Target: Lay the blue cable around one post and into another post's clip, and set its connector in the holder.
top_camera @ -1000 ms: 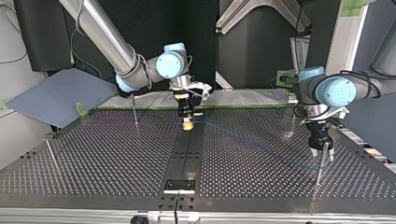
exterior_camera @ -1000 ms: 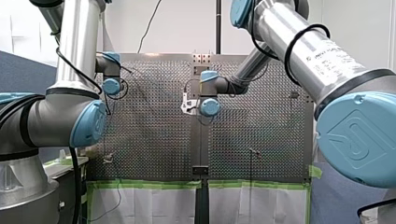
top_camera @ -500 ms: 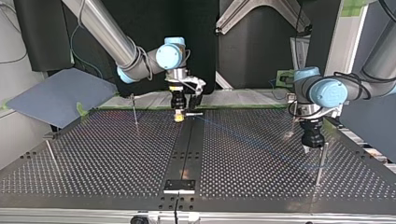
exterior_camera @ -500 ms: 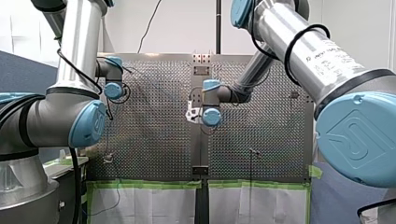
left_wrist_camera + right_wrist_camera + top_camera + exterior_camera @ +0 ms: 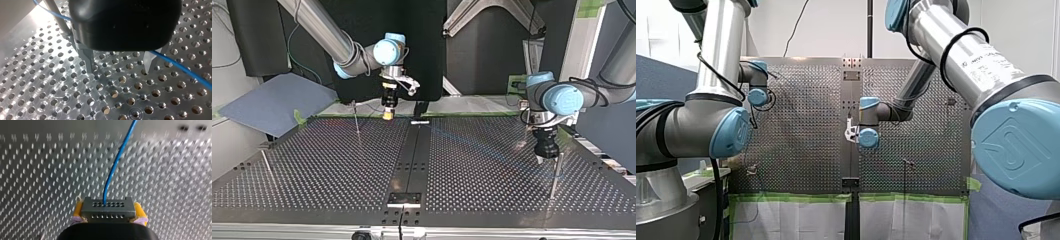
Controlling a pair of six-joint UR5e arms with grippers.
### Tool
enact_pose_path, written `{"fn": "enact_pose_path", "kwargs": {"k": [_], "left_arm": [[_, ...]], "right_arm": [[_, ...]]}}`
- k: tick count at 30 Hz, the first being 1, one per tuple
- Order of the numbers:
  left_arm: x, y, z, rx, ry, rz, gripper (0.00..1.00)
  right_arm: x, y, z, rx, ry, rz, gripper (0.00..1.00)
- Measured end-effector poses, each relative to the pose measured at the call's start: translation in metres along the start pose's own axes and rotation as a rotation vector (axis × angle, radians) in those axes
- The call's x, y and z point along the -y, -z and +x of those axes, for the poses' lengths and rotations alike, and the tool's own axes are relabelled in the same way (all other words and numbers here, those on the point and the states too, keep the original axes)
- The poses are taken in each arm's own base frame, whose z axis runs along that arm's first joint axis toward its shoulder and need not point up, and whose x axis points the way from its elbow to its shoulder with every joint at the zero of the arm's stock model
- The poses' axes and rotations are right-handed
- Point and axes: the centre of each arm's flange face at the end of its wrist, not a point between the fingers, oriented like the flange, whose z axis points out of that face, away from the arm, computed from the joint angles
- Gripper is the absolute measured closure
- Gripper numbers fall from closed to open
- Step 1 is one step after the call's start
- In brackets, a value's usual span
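My right hand (image 5: 108,212) holds the connector (image 5: 108,207) by its sides; the blue cable (image 5: 117,161) looks bendy. My left hand (image 5: 120,70) is open.

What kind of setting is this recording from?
Probably a robotics lab test cell: my left arm and my right arm over a perforated metal table with thin posts and green tape at its edge.

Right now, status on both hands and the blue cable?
Left hand open over the table, beside a post, gripping nothing. Right hand shut on the connector, blue cable trailing from it. No obstruction seen.
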Motion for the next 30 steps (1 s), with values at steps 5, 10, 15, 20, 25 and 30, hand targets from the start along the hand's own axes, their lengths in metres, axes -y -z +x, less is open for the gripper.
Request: {"fn": "enact_pose_path", "kwargs": {"k": [5, 10, 15, 20, 25, 30], "left_arm": [[0.0, 0.0, 0.0, 0.0, 0.001, 0.0, 0.0], [0.0, 0.0, 0.0, -0.001, 0.001, 0.001, 0.0], [0.0, 0.0, 0.0, -0.001, 0.0, 0.001, 0.0], [0.0, 0.0, 0.0, 0.0, 0.0, 0.001, 0.0], [0.0, 0.0, 0.0, 0.002, 0.0, 0.001, 0.0], [0.0, 0.0, 0.0, 0.003, -0.001, 0.0, 0.0]], "right_arm": [[-0.023, 0.005, -0.029, 0.02, 0.0, -0.068, 1.0], [-0.048, 0.016, -0.071, 0.056, -0.02, -0.139, 1.0], [-0.078, 0.03, -0.113, 0.09, -0.044, -0.219, 1.0], [-0.111, 0.041, -0.147, 0.12, -0.053, -0.287, 1.0], [-0.137, 0.051, -0.176, 0.156, -0.028, -0.308, 1.0], [-0.164, 0.066, -0.206, 0.2, -0.012, -0.313, 1.0]]}}
